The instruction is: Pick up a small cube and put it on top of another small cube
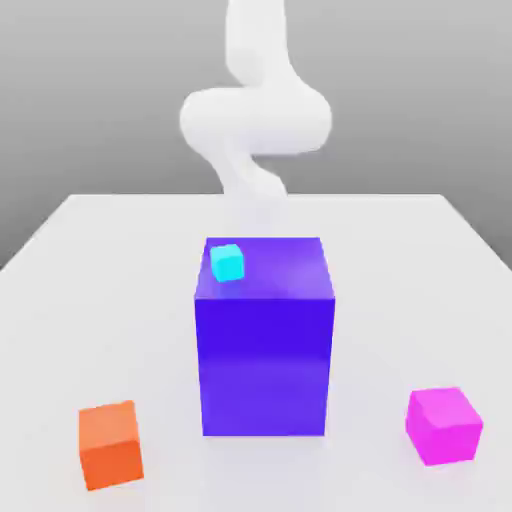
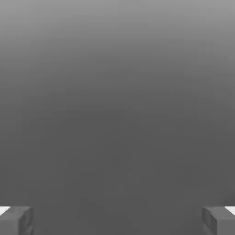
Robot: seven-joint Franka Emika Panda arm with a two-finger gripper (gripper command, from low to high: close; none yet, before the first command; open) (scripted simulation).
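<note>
Cube of magenta [image 1: 444, 426] lies well apart from the wide-open, empty end effector [image 2: 117, 221], on the table [image 1: 130, 300].

Shown as a small magenta-pink cube [image 1: 444, 427], plain and glossy; sits flat on the white table [image 1: 420, 300], turned slightly, well apart from the gripper [image 2: 117, 221].

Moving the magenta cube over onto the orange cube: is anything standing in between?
Yes. The big blue-violet block stands between the magenta cube and the orange cube, set somewhat farther back, with the tiny cyan cube on top. A low straight carry might clip its near side.
</note>
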